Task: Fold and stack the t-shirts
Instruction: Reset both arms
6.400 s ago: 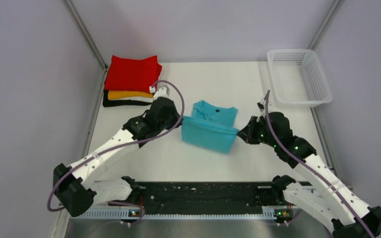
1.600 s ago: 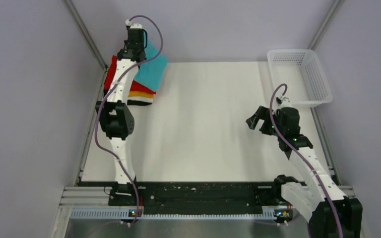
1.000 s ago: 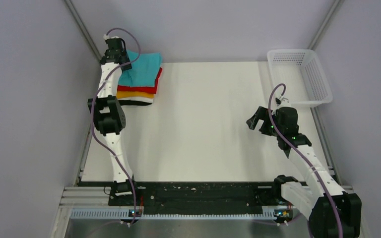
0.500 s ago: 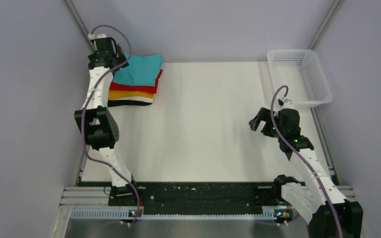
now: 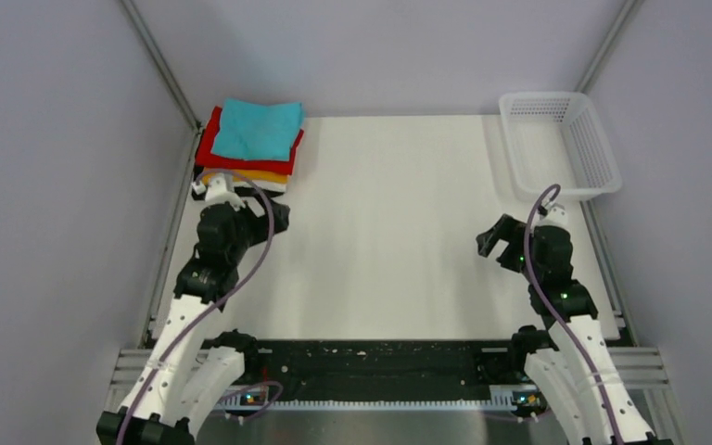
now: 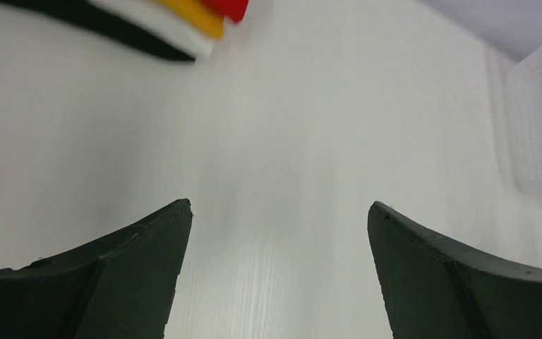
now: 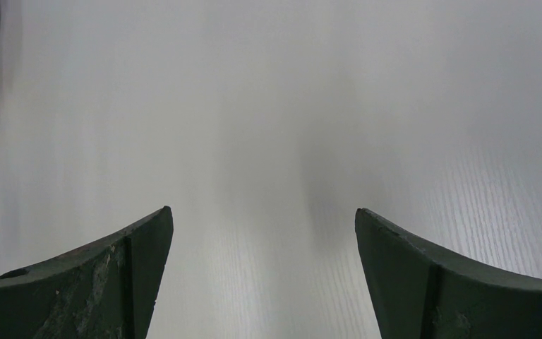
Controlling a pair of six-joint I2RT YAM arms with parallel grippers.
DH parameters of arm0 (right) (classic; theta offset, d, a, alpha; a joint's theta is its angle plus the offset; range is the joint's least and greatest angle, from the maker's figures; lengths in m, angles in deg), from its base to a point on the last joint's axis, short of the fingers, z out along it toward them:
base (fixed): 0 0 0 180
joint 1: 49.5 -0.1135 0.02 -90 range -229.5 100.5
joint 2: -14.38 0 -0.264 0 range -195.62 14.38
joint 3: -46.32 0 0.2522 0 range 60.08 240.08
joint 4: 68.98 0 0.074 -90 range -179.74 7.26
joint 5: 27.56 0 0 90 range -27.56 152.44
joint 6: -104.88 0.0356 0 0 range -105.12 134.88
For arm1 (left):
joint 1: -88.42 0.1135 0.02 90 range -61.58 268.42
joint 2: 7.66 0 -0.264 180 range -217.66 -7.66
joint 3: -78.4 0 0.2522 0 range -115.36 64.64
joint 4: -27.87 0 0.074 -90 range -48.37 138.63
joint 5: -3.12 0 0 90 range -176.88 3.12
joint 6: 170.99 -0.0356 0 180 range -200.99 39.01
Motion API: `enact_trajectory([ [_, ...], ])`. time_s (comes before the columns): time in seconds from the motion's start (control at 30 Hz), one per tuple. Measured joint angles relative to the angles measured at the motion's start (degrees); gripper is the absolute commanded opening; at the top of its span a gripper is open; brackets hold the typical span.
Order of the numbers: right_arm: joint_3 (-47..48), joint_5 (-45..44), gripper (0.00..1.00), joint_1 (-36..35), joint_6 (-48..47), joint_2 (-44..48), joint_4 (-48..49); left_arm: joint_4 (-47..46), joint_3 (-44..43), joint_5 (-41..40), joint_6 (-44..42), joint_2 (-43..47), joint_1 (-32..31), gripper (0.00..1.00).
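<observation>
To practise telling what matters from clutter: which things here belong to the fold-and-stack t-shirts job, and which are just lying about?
Part of the job:
- turquoise tee, folded on top of the stack
- red shirt, orange shirt, white shirt, black shirt beneath it

Just lying about:
- white mesh basket, far right corner

Shirt stack (image 6: 169,32) blurred, cut by top edge, basket (image 6: 538,120) cropped at right
</observation>
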Motion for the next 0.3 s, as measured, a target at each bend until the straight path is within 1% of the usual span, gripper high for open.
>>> enact_trajectory([
  [0.1, -0.9, -1.0, 0.99, 0.0, 0.6, 1.8, -1.1, 3.4, 7.9, -0.9, 2.1, 3.5, -0.9, 0.99],
  [0.13, -1.1, -1.6, 0.99, 0.0, 0.9, 2.3, -1.2, 5.8, 10.2, -2.0, 2.9, 4.7, -1.0, 0.99],
  [0.23, -1.9, -2.5, 0.99, 0.0, 1.4, 3.4, -1.4, 9.9, 12.5, -4.9, 4.5, 8.0, -1.0, 0.99],
  [0.3, -2.2, -2.7, 0.99, 0.0, 1.4, 4.0, -1.5, 10.4, 12.5, -6.1, 5.2, 9.4, -1.0, 0.99],
])
